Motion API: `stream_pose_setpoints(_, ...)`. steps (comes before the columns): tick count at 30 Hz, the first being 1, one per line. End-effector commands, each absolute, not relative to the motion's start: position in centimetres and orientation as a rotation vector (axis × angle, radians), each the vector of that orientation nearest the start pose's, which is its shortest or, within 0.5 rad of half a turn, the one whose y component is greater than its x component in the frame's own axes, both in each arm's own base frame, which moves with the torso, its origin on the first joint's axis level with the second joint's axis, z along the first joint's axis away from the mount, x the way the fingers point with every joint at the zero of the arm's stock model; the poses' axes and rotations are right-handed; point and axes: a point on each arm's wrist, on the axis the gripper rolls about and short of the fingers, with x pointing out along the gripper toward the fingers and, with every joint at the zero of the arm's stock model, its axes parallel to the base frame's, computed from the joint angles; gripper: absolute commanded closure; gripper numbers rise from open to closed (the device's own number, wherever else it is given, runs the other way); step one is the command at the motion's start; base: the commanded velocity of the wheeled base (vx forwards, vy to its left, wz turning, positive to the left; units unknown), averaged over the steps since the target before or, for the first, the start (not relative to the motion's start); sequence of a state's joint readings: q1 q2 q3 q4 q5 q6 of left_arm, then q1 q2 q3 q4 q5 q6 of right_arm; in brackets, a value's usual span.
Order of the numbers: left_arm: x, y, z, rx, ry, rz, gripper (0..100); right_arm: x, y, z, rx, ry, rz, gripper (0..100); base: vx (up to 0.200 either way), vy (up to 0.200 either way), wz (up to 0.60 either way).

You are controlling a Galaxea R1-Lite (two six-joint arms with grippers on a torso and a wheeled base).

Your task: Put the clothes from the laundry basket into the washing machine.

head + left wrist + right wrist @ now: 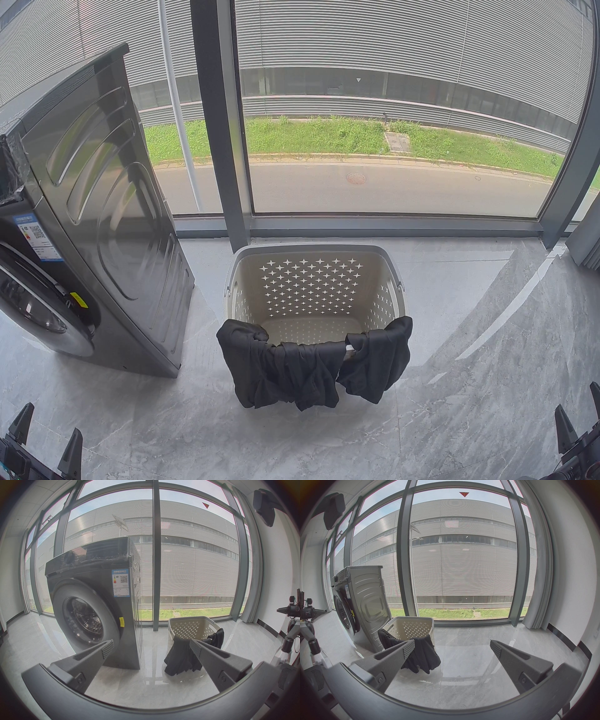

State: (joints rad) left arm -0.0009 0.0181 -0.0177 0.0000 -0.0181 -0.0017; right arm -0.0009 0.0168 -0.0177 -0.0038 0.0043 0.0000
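Draping the near rim of the cream perforated plastic laundry basket [315, 249], the black clothes [312, 369] await the seemingly empty dark-grey washing machine [94, 206]; left end effector [52, 420] and right end effector [576, 400] hang spread, empty.

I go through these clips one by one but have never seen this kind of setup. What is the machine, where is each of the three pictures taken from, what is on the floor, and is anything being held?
This is a two-armed robot on wheels. The head view looks forward and down from a camera on its head. The left wrist view looks out past the left gripper, and the right wrist view looks out past the right gripper. The dark wedges in the foreground of those two views are each gripper's own parts. On the grey floor, before a large window, stands a pale laundry basket with dark clothes draped over its near rim. The washing machine stands beside the basket, on the robot's left. Both grippers are open and hold nothing.
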Motion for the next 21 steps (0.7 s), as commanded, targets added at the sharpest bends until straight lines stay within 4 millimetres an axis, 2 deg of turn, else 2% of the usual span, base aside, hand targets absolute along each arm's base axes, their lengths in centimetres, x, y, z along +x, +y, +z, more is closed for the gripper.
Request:
stream_pose_setpoints(1, -2.28, -0.04, 7.55, -0.003, 0.000, -0.020, 0, -2.22, 0.01, 7.61, 0.000, 0.003, 0.003, 0, 0.000, 0.000, 0.00)
stream_pose_setpoints(2, -2.28, -0.04, 7.55, -0.003, 0.000, -0.020, 0, -2.22, 0.01, 7.61, 0.000, 0.003, 0.003, 0, 0.000, 0.000, 0.00)
stream_pose_setpoints(21, -2.28, -0.04, 7.55, -0.008, 0.000, -0.020, 0, -2.22, 0.02, 7.61, -0.002, 0.003, 0.005, 0, 0.000, 0.200, 0.00)
